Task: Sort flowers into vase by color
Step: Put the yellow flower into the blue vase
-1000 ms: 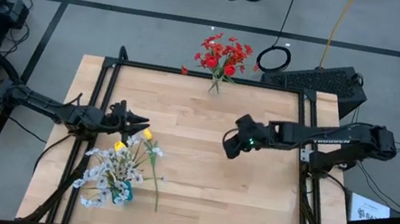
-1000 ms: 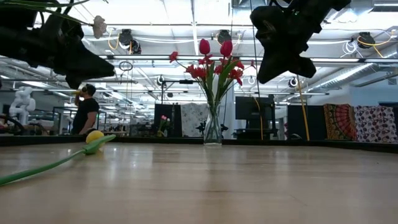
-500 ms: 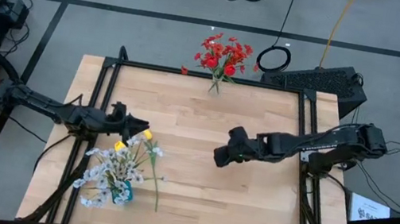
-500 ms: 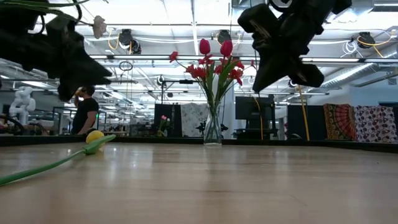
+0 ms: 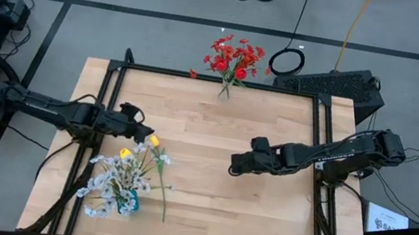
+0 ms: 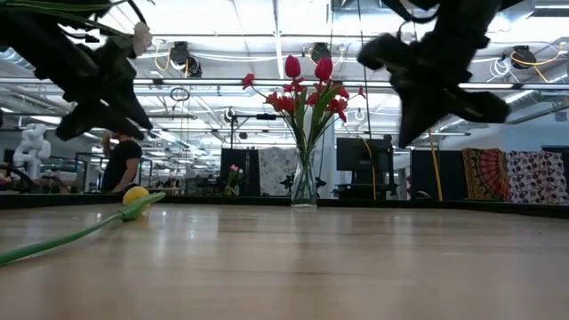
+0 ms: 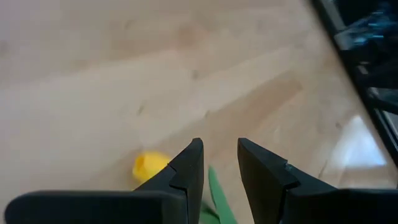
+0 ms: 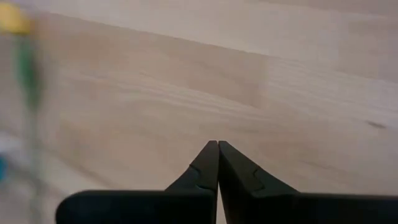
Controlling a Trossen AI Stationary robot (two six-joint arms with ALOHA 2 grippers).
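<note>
A clear vase (image 5: 224, 91) stands at the table's far edge and holds red tulips and a red cluster (image 5: 234, 58), also in the low view (image 6: 306, 84). White-blossom sprays (image 5: 117, 179) stand bunched near the left near corner, a yellow bloom (image 5: 124, 153) among them. One yellow tulip (image 5: 154, 140) lies flat on the wood, head (image 6: 135, 196) toward the far side, its stem (image 5: 162, 194) running toward the near edge. My left gripper (image 5: 145, 131) hovers open just above that head (image 7: 149, 167) and stem (image 7: 219, 193). My right gripper (image 5: 232, 167) is shut over bare wood at mid-table (image 8: 217, 144).
A black frame rail (image 5: 224, 80) borders the table. Bare wood (image 5: 211, 211) lies between the two arms and toward the near edge. Beyond the far edge are cables and a black case (image 5: 341, 86). A person (image 6: 120, 164) stands in the room behind.
My left gripper has tipped its fingers downward over the yellow tulip's head, edging toward it. My right gripper has moved toward the near edge and turned, closing fully. The flowers have not moved.
</note>
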